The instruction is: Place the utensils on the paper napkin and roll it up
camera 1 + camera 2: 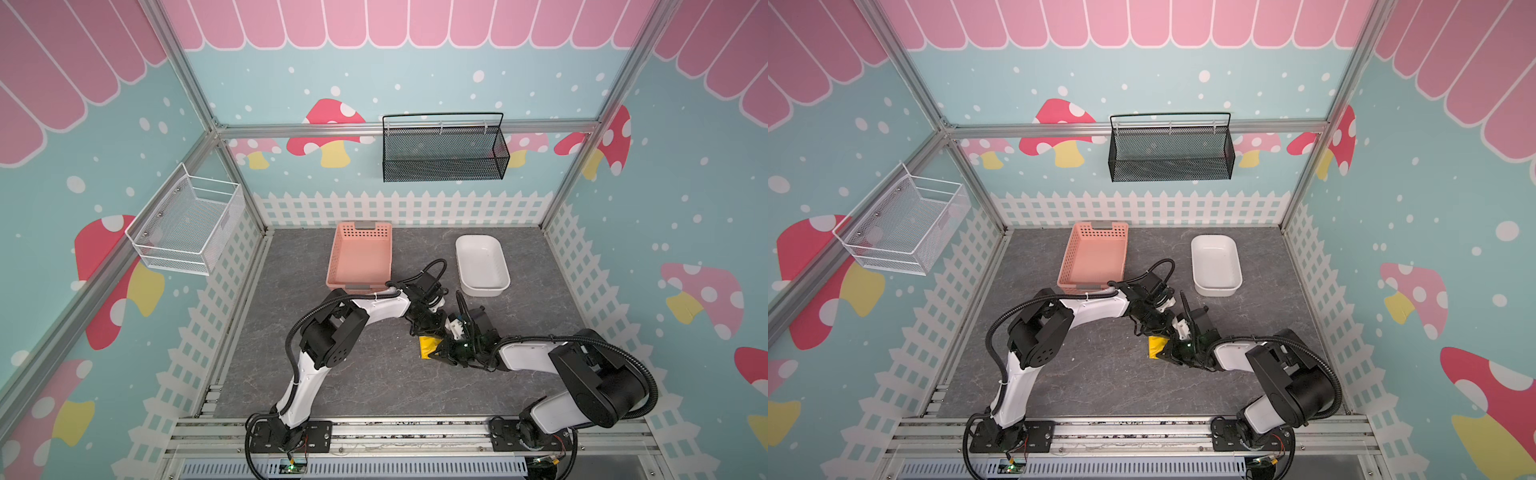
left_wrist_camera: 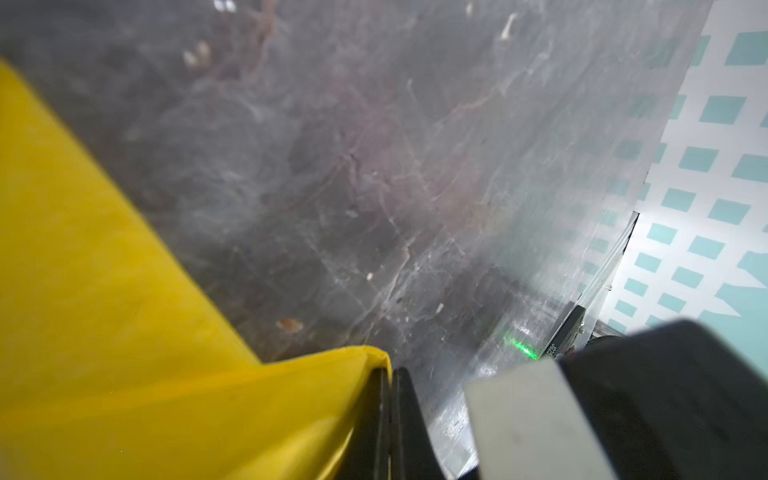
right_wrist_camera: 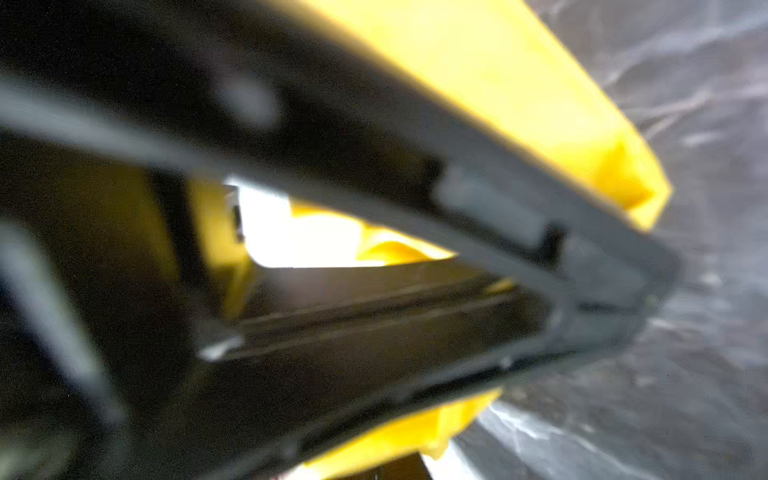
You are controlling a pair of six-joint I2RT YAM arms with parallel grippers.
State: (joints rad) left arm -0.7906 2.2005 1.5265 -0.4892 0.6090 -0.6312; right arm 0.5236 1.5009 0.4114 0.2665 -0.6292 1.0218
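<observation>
So the grey table [image 1: 374, 395] is mostly bare, and everything happens in a tight knot right of centre. My worry at the big scale is that the left arm [image 1: 382, 309] and the right arm [image 1: 523, 355] have their wrists practically on top of each other. If either one twists to turn the roll, I'd guess the housings or cables bump and yank the paper. The left arm arches over from its base and dips down. The right one folds back at the elbow and reaches in low across the table, so the two claws meet almost nose to nose.

The pink basket [image 1: 376, 286] and white tub [image 1: 484, 289] sit behind them, apart from the action.

The paper napkin [image 1: 428, 347] shows in both top views only as a small yellow patch poking out under the claws. Up close it looks folded over into a long band [image 3: 519, 83], so I'd say rolling is well underway.

The left claw [image 2: 391, 374] is pressed together with the napkin's folded edge [image 2: 124, 332] caught right at its tips. The right claw [image 3: 623, 305] is clamped too, with a sliver of yellow in the slit and more yellow on either side.

It's thin paper gripped at two spots, so pull them apart even slightly and it rips, or one end slips free and the roll springs open.

The utensils aren't visible in any view. They may be wrapped inside, but I can't tell, and with open ends they could slide out if the bundle tilts.
</observation>
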